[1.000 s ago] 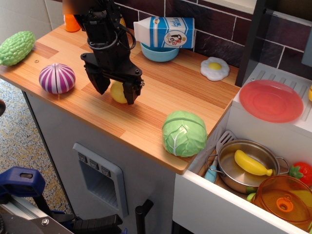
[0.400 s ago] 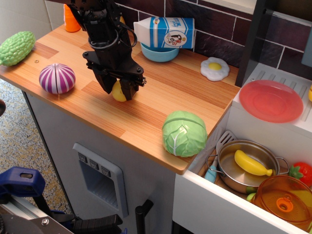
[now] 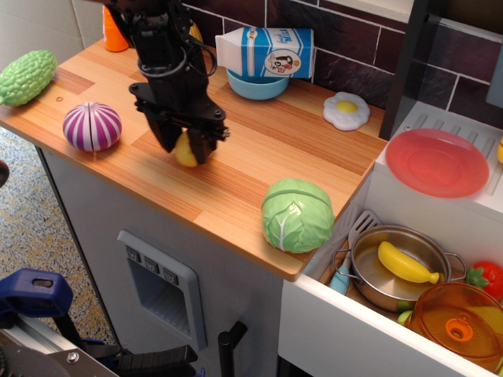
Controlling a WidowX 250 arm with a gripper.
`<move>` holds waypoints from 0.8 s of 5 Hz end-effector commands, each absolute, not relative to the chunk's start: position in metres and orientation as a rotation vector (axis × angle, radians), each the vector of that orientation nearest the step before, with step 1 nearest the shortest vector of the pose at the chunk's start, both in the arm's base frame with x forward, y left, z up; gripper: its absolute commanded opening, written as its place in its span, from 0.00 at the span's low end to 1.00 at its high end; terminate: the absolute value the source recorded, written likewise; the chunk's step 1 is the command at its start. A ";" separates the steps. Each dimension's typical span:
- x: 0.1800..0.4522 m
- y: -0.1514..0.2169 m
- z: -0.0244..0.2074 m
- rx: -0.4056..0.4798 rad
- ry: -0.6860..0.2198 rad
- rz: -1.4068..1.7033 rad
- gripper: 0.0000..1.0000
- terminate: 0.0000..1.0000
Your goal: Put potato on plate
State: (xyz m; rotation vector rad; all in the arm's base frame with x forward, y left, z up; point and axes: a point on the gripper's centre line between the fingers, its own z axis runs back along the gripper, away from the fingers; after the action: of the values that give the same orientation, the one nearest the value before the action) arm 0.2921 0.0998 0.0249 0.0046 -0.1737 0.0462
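The small yellow potato [image 3: 185, 151] lies on the wooden counter [image 3: 259, 149], left of centre. My black gripper [image 3: 184, 149] comes down from above and its two fingers are closed against the potato's sides, at counter level. The round red-pink plate [image 3: 437, 162] rests on the white surface at the right, well away from the gripper.
A green cabbage [image 3: 297, 214] sits near the counter's front edge, between gripper and plate. A purple onion [image 3: 92, 126] and a green gourd [image 3: 26, 76] lie to the left. A milk carton [image 3: 266, 52], blue bowl [image 3: 256, 85] and fried egg [image 3: 346, 110] are at the back. A pot with a banana [image 3: 406, 263] is in the open drawer.
The open fingers have closed in on the potato. The gripper and potato have stayed in about the same place.
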 end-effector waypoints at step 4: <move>0.364 0.002 0.121 0.123 -0.302 -0.247 0.00 0.00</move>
State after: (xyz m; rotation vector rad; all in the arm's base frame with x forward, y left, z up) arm 0.3727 -0.0131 0.1001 0.1046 -0.2635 -0.2167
